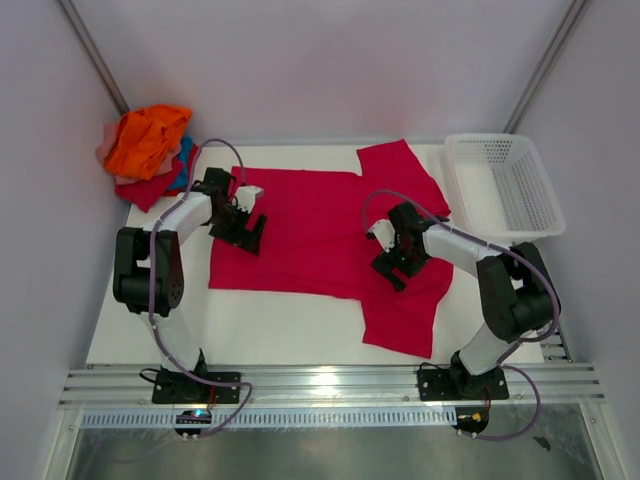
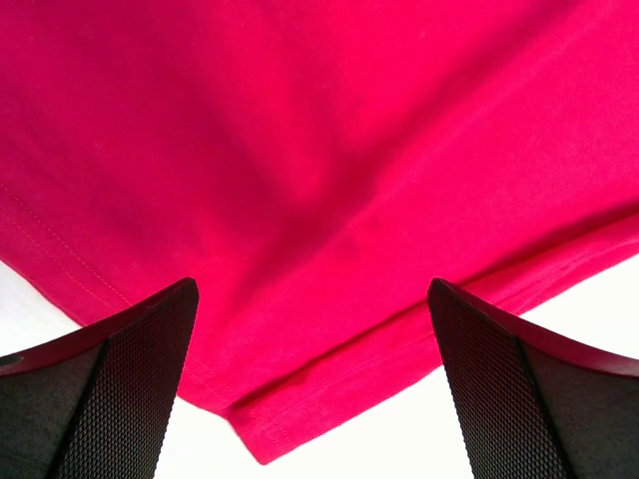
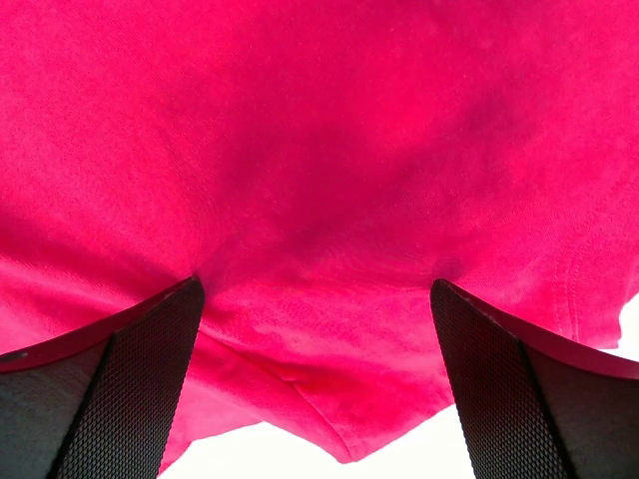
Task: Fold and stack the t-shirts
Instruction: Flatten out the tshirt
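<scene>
A crimson t-shirt [image 1: 300,232] lies spread flat across the white table, sleeves at the right. My left gripper [image 1: 247,232] is open over its left hem; the left wrist view shows the hem corner [image 2: 262,439] between the wide-apart fingers [image 2: 110,389]. My right gripper [image 1: 392,266] is open over the shirt's right part near the sleeves; the right wrist view shows wrinkled crimson cloth [image 3: 319,329] between its fingers [image 3: 519,399]. A heap of other t-shirts [image 1: 148,145], orange on top with red, blue and pale pink beneath, sits at the back left corner.
A white plastic mesh basket [image 1: 540,205] stands at the back right, empty. Grey walls close in the table on three sides. A metal rail [image 1: 330,385] runs along the near edge by the arm bases.
</scene>
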